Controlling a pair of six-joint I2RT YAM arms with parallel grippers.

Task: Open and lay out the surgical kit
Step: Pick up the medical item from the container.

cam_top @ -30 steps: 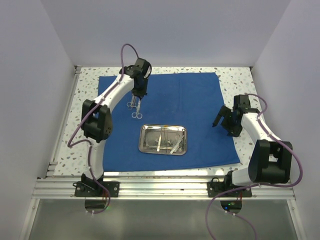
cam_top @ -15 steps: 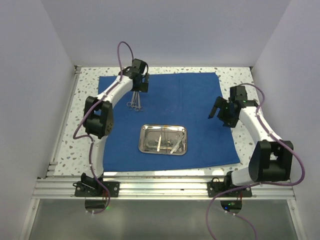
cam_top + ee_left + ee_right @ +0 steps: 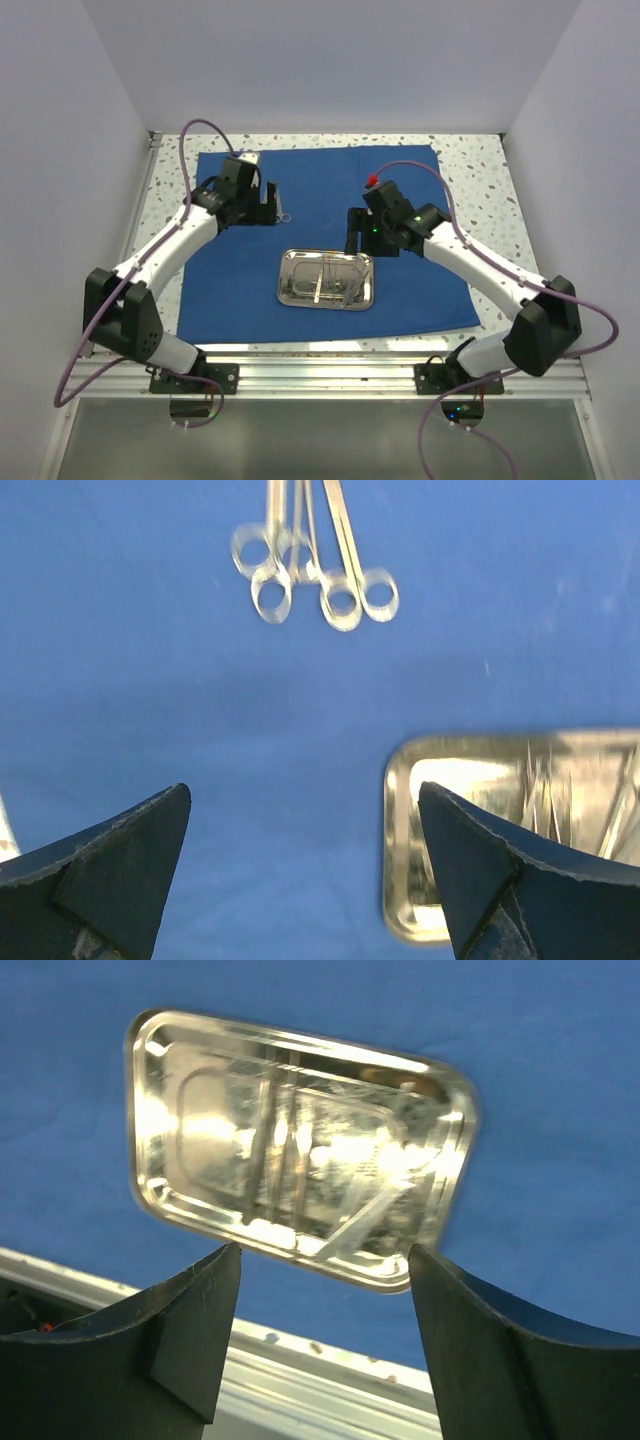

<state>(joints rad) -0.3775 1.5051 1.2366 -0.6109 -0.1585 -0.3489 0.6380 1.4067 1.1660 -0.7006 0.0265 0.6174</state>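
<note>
The royal-blue cloth (image 3: 400, 190) lies spread flat on the table. On its near middle rests the shiny steel tray (image 3: 325, 278) (image 3: 300, 1150), holding several thin steel instruments (image 3: 375, 1218). Three ring-handled instruments (image 3: 315, 580) lie side by side on the cloth beyond the tray's left end; from above only one ring (image 3: 285, 214) shows past my left gripper (image 3: 268, 208). That gripper (image 3: 305, 790) is open and empty, hovering just near of them. My right gripper (image 3: 365, 240) (image 3: 325, 1250) hangs open over the tray's far right edge with nothing between its fingers.
The speckled tabletop (image 3: 480, 160) shows around the cloth. An aluminium rail (image 3: 330, 375) (image 3: 300, 1380) runs along the near edge. White walls close the left, back and right sides.
My left gripper opened, left the ring-handled instruments on the cloth and drew back to the left. My right arm swung left from the cloth's right edge to the tray, its jaws narrowing somewhat.
</note>
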